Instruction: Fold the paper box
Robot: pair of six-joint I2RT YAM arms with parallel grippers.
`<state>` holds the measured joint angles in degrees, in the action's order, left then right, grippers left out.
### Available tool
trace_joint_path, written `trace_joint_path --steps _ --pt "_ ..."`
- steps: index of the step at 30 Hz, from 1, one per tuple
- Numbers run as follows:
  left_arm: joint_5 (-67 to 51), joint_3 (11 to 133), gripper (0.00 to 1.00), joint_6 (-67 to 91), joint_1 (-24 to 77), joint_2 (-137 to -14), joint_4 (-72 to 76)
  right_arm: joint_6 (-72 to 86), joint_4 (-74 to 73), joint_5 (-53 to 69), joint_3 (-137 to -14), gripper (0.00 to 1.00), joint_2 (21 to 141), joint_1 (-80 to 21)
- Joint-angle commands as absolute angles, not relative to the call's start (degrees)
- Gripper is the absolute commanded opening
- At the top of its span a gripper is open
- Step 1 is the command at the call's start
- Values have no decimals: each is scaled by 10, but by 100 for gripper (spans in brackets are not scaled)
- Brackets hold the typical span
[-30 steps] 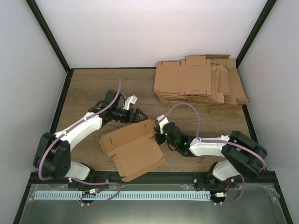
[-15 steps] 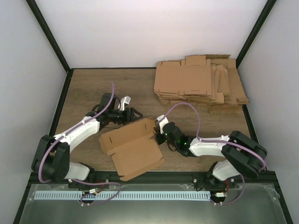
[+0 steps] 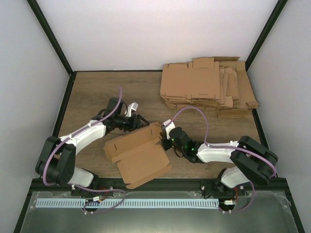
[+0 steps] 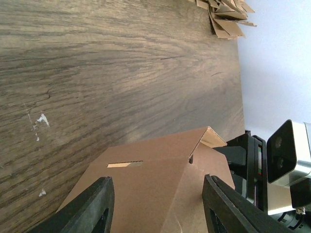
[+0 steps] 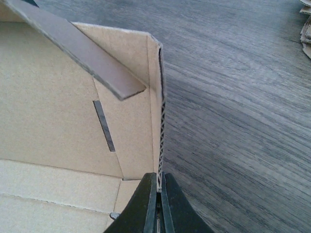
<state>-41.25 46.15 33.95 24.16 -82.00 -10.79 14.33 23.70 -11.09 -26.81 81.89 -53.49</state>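
Observation:
The paper box [image 3: 138,154] is a half-folded brown cardboard piece lying near the table's front, with one long wall raised at its far side. My left gripper [image 3: 141,123] hovers at that raised wall's outer face [image 4: 155,194]. Its fingers [image 4: 95,204] stand apart, one to each side, and neither visibly presses the cardboard. My right gripper [image 3: 165,138] is shut on the thin corrugated edge of the box's right end wall [image 5: 160,121]. The jaws [image 5: 159,177] pinch it at the bottom. The box's pale inside with a slit [image 5: 104,126] lies left of that wall.
A pile of flat brown cardboard blanks [image 3: 209,90] lies at the back right of the wooden table [image 3: 97,92]; it also shows as the pile's corner [image 4: 226,17]. The right arm's wrist camera [image 4: 291,155] sits close behind the box's far end.
My left gripper has edged down onto the box's raised wall, and its jaws have narrowed. The right gripper and the box have stayed in place.

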Motion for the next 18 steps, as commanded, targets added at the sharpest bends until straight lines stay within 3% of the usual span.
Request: trace_joint_path --steps 1,18 --pt "-431 467 53 325 255 -810 -113 138 242 -115 -280 1 821 -540" --pt "-419 464 54 308 283 -812 -125 138 238 -107 -280 1 820 -540"
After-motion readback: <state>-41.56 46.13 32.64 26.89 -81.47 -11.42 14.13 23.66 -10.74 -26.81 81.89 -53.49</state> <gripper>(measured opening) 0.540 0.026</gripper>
